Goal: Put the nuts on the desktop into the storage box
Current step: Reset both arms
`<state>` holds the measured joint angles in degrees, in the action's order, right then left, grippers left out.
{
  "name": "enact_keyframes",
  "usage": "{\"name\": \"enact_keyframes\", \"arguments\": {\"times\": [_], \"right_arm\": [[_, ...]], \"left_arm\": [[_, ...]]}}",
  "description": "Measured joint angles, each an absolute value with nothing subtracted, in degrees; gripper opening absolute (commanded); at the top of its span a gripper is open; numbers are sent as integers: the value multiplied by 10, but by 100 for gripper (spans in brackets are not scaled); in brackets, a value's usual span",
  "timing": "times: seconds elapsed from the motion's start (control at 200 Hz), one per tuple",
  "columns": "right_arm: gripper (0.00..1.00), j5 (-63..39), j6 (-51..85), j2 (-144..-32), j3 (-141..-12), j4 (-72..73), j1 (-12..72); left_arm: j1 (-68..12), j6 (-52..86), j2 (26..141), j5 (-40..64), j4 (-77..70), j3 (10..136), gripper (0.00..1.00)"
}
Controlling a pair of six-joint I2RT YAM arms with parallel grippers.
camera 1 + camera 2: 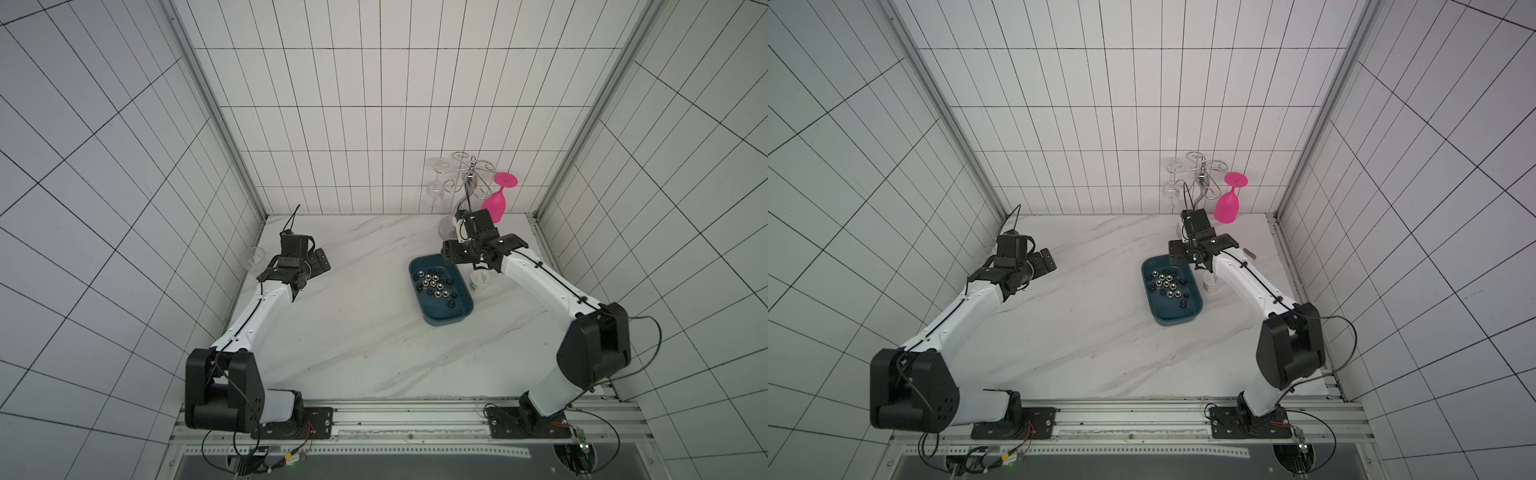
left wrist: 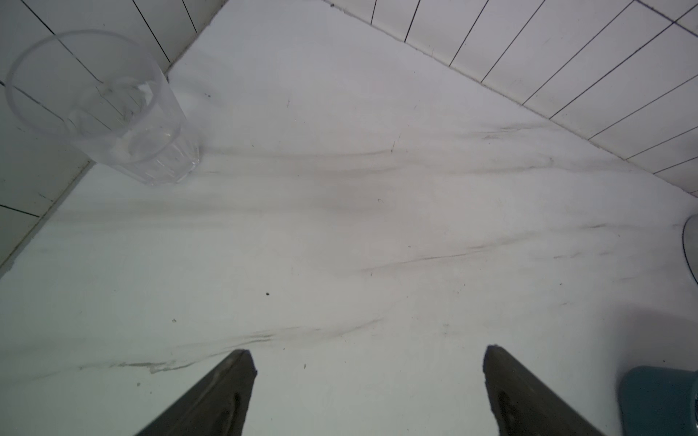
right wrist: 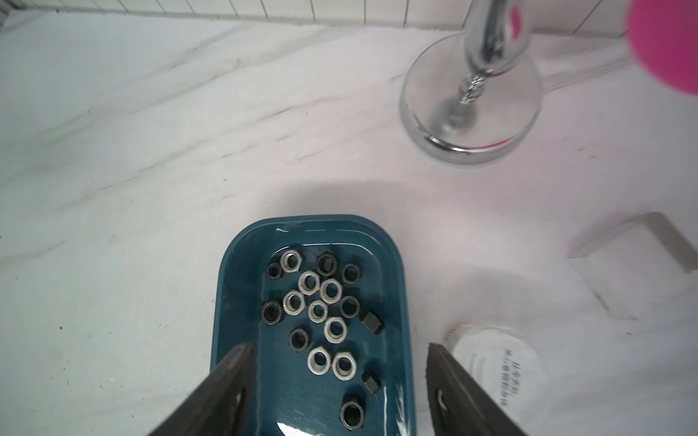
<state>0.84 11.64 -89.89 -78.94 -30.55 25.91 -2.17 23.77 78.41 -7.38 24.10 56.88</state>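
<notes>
The teal storage box (image 1: 446,318) (image 1: 1173,314) lies right of centre on the white marble desktop (image 1: 353,332). Several silver and black nuts (image 1: 434,284) (image 1: 1167,284) (image 3: 319,311) lie loose on its floor. I see no nuts on the bare desktop. My right gripper (image 1: 451,257) (image 3: 338,345) hangs over the box's far end, open, with nothing between its fingers. My left gripper (image 1: 320,262) (image 2: 370,351) hovers over bare desktop at the far left, open and empty. A corner of the box (image 2: 657,400) shows in the left wrist view.
A clear plastic cup (image 1: 255,255) (image 2: 102,105) stands by the left wall. A chrome glass rack (image 1: 469,183) with its round base (image 3: 468,113) and a hanging pink goblet (image 1: 496,201) stands behind the box. A white-lidded jar (image 1: 480,282) (image 3: 494,370) and a white flat block (image 3: 634,264) lie right of it.
</notes>
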Motion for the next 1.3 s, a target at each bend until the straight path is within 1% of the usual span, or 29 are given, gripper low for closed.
{"name": "enact_keyframes", "arguments": {"times": [0.075, 0.185, 0.36, 0.43, 0.54, 0.685, 0.815, 0.95, 1.039, 1.149, 1.299], "right_arm": [[89, 29, 121, -860, -757, -290, 227], [94, 70, 126, -837, -717, -277, 179], [96, 142, 121, -832, -659, -246, 114], [100, 165, 105, -818, -610, -198, 88], [99, 183, 71, -804, -529, -111, 58], [99, 156, 48, -810, -460, -15, 29], [99, 109, 33, -809, -374, 121, 10], [99, 61, 21, -812, -295, 242, 1], [99, 38, 14, -834, -251, 330, 0], [99, 20, 8, -878, -238, 392, 0], [99, 18, 8, -881, -239, 430, 0]], "left_arm": [[-5, 217, 782, -77, 179, 541, 98], [5, 187, 781, -81, 86, 489, 98], [4, 147, 811, -95, 0, 458, 98], [4, 137, 821, -107, -33, 447, 98], [5, 123, 823, -124, -97, 403, 98], [8, 109, 832, -138, -176, 351, 98], [18, 109, 843, -137, -249, 314, 98], [23, 97, 867, -113, -363, 256, 99], [22, 87, 899, -96, -436, 224, 99], [21, 79, 908, -87, -432, 230, 98], [14, 70, 906, -86, -453, 247, 98]]}}
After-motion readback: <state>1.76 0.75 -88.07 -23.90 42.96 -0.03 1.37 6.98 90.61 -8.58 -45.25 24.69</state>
